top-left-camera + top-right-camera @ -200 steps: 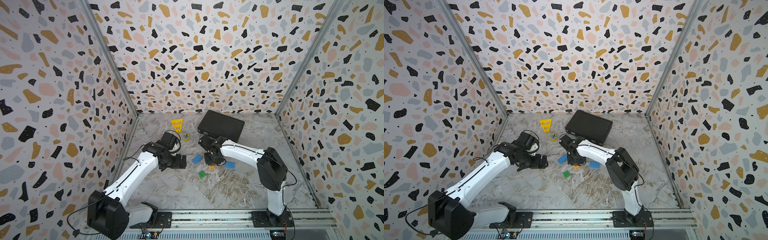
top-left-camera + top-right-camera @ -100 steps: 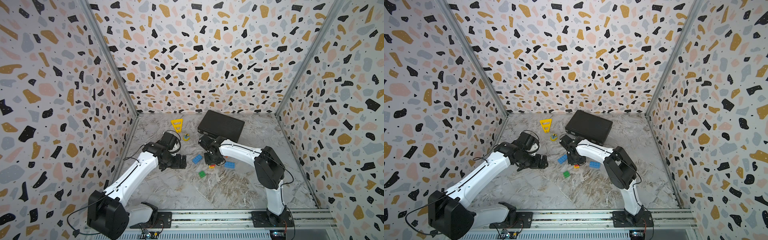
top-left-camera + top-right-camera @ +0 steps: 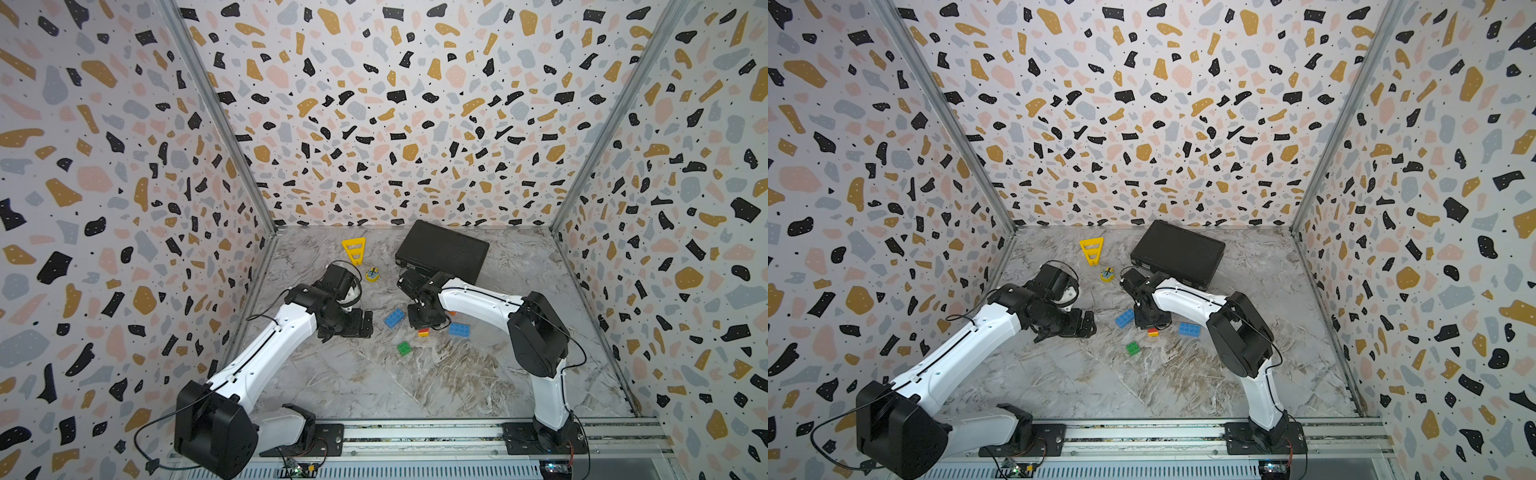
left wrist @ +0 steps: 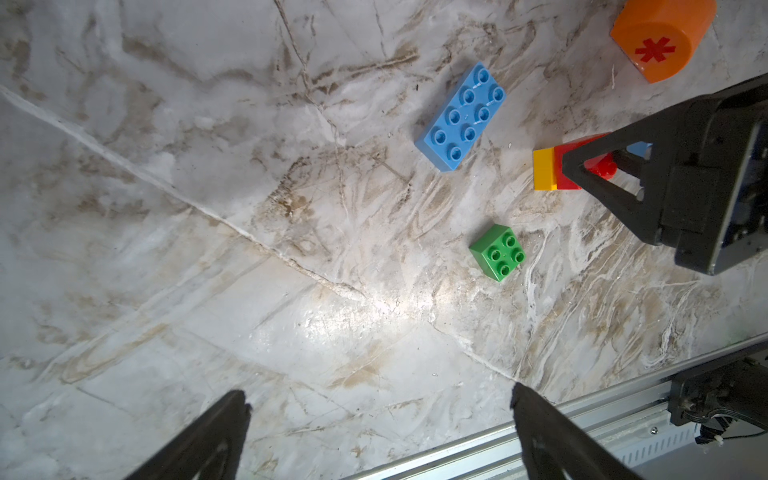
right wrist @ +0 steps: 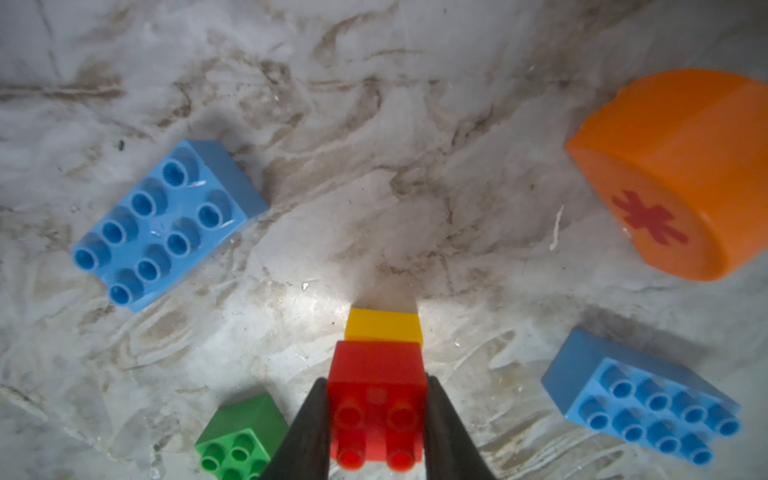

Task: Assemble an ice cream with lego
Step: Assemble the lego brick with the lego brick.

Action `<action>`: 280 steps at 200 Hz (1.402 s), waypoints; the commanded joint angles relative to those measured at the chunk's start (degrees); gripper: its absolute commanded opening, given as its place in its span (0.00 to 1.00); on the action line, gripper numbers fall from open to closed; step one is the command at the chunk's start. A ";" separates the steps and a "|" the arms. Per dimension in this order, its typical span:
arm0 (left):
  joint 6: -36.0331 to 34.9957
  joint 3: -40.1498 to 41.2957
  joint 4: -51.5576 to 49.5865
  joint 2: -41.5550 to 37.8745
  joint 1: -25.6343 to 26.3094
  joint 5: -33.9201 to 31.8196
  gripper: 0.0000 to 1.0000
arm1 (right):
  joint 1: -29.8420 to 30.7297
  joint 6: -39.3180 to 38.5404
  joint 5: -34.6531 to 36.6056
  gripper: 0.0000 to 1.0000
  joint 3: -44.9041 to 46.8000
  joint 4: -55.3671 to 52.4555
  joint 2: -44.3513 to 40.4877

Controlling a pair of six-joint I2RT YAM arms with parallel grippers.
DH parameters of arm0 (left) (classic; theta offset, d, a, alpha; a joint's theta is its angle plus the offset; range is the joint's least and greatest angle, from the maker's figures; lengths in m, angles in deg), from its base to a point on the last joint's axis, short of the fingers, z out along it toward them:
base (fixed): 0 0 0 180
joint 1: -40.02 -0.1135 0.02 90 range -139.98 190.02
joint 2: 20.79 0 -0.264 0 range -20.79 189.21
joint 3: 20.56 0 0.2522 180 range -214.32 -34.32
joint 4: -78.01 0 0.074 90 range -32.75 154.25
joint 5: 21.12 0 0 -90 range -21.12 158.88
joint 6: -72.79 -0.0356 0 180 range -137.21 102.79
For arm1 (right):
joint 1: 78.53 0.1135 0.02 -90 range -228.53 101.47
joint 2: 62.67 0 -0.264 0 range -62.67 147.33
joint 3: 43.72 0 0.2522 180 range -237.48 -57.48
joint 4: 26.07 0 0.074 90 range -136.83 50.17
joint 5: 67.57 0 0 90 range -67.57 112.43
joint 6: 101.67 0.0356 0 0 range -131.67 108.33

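Note:
The lego lies loose on the marble floor. My right gripper (image 5: 376,382) is shut on a red brick (image 5: 376,399) joined to a yellow brick (image 5: 384,326); this pair (image 3: 423,332) is the only joined part of the ice cream and rests low at the floor. A green brick (image 3: 403,348) lies close beside it. One blue brick (image 3: 394,318) and a second blue brick (image 3: 459,329) flank it. The orange half-round with a red asterisk (image 5: 681,174) lies on its side behind. My left gripper (image 4: 378,399) hangs open over bare floor, left of the bricks.
A yellow slotted triangle (image 3: 354,249) and a small yellow round piece (image 3: 372,274) lie toward the back. A black case (image 3: 442,251) sits at the back right. Patterned walls close three sides, and a metal rail (image 3: 415,432) runs along the front.
The right arm's elbow has shifted slightly to the left. The bricks and both grippers stay where they were.

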 commanded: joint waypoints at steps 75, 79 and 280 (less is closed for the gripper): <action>-0.55 0.58 0.11 0.01 0.11 -0.07 0.99 | -0.08 1.68 1.71 0.24 1.43 -1.43 -0.55; -0.53 0.59 0.11 0.00 0.12 -0.05 0.99 | -0.09 1.86 1.80 0.24 1.43 -1.40 -0.56; -0.98 0.55 0.13 0.94 0.11 0.81 1.00 | 0.34 5.50 -0.04 0.22 5.38 0.52 -2.75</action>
